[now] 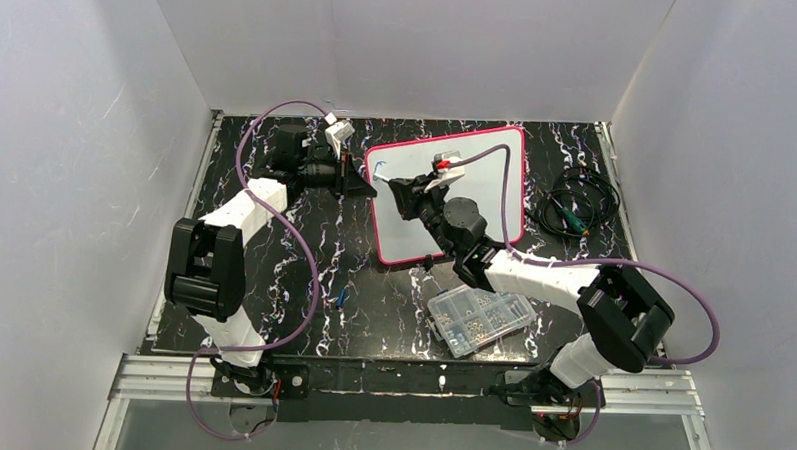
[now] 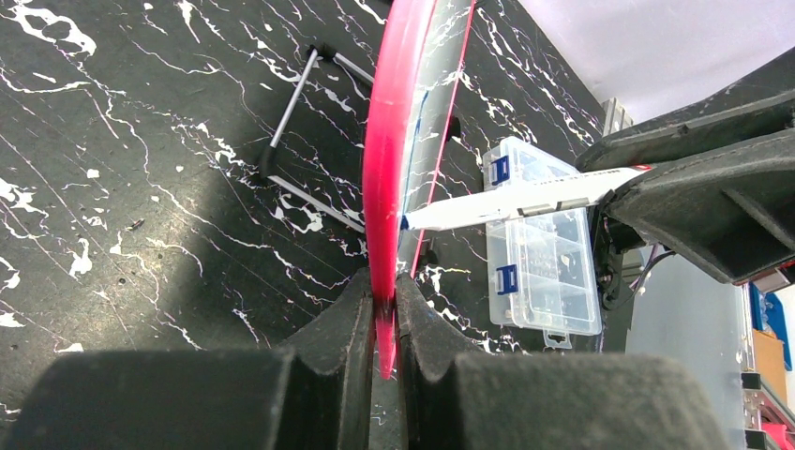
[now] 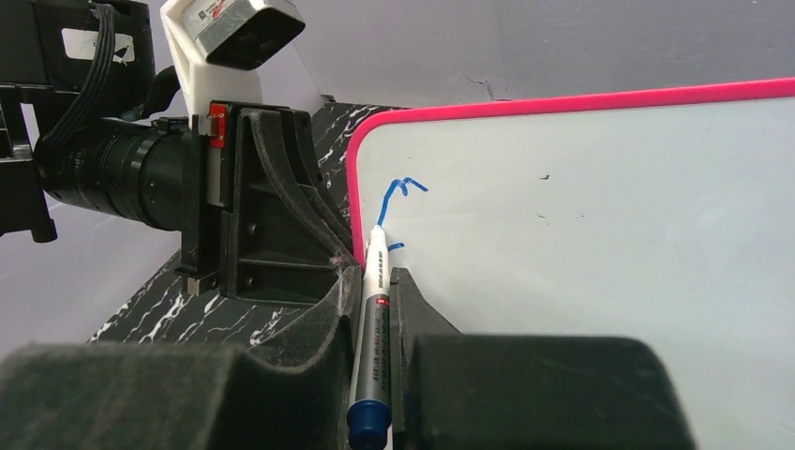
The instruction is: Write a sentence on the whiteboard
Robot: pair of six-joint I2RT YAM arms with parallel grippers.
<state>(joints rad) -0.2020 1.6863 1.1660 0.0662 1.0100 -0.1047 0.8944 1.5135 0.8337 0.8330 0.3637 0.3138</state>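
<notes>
The whiteboard (image 1: 399, 235), white with a pink-red frame, stands tilted up at mid table. My left gripper (image 1: 366, 184) is shut on its left edge; in the left wrist view the pink frame (image 2: 389, 141) runs between the fingers of this gripper (image 2: 382, 295). My right gripper (image 3: 375, 277) is shut on a white marker (image 3: 375, 309) with a blue end cap. The marker's tip touches the board near the top left corner. Of the sentence, only a few blue strokes (image 3: 398, 187) show there. The left wrist view shows the marker (image 2: 506, 202) meeting the board from the right.
A clear compartmented parts box (image 1: 479, 320) lies in front of the board, near the right arm. A coil of black cable (image 1: 575, 206) lies to the right of the board. A small blue piece (image 1: 342, 296) rests on the black marbled table, left of the box.
</notes>
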